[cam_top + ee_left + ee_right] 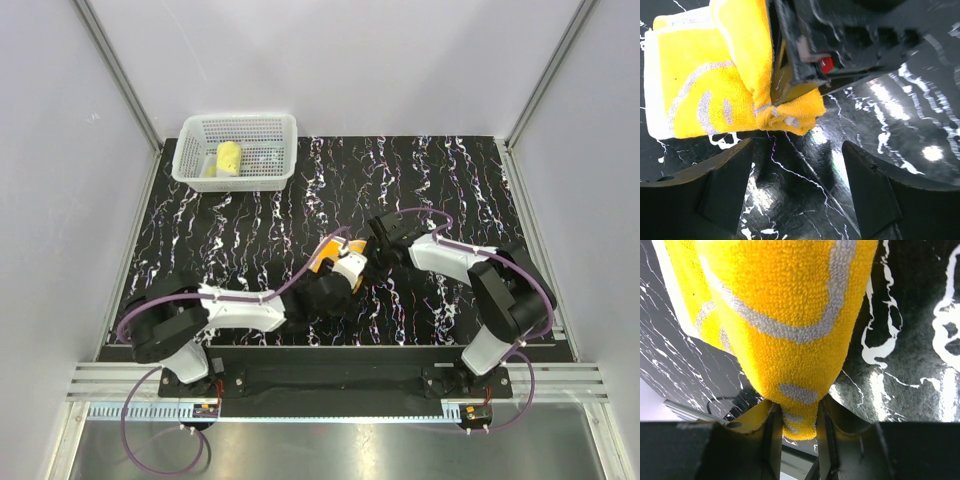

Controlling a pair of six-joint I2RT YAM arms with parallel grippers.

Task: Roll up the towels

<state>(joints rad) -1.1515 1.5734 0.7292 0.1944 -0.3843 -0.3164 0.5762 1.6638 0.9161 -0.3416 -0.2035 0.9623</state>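
Towel (340,262) lies on the counter (450,180) about mid-way between my two arms, partly gathered into a thick fold, not a tidy roll yet. Cloth: bright yellow terry, grey curved stripes, a white band along one edge; the loops look soft and likely to slip or spring open if let go. Right gripper (795,432) is clamped on one bunched end of it, the fabric narrowing to a wad between the fingers. I judge that hold is there to pin the turned edge so the roll can be wound without unravelling. Left gripper (795,192) sits just beside the towel's near side, fingers spread wide with bare counter between them, holding nothing; placed low and close, probably to press or tuck the loose side. At the far left corner a white basket (285,165) holds one rolled towel (229,158), so one looks done and this one is mid-roll.
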